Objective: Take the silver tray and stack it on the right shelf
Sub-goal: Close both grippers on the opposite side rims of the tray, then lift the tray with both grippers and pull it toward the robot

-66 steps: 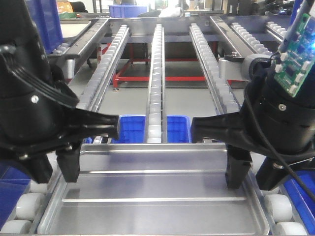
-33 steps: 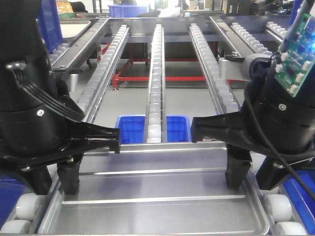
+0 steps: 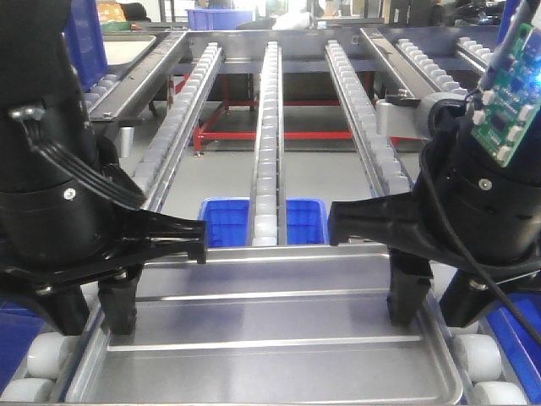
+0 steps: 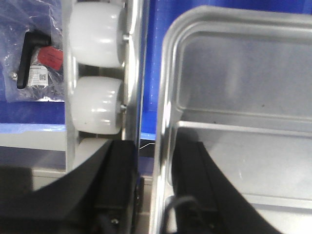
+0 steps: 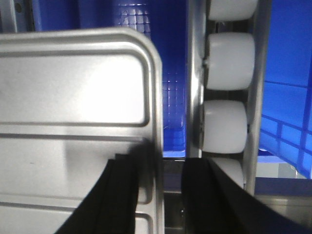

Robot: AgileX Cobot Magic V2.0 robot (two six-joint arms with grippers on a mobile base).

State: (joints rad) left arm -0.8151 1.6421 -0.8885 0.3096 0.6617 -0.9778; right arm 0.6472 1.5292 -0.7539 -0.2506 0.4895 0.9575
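Grasp stage on silver tray (image 3: 270, 326): carry and stack not yet done.
Tray lies flat, open side up, on the near rack's big white rollers (image 3: 46, 353), just short of the right shelf (image 3: 269, 127), whose small-roller lanes run away ahead. L end effector (image 3: 93, 317) straddles the tray's L short rim and R end effector (image 3: 435, 309) the R short rim, w/ one finger inside and one outside each. Wrist views show a slit btwn outer finger and rim on both sides, so I judge both at a narrow opening, not clamped. Left to do: close, lift w/ both arms, move fwd, set down on shelf. Tray's long axis runs L–R across the robot's front, both raised ribs run along it, and the short ends point at the arms. Blue bin (image 3: 224, 222) sits lower, beyond the far rim.
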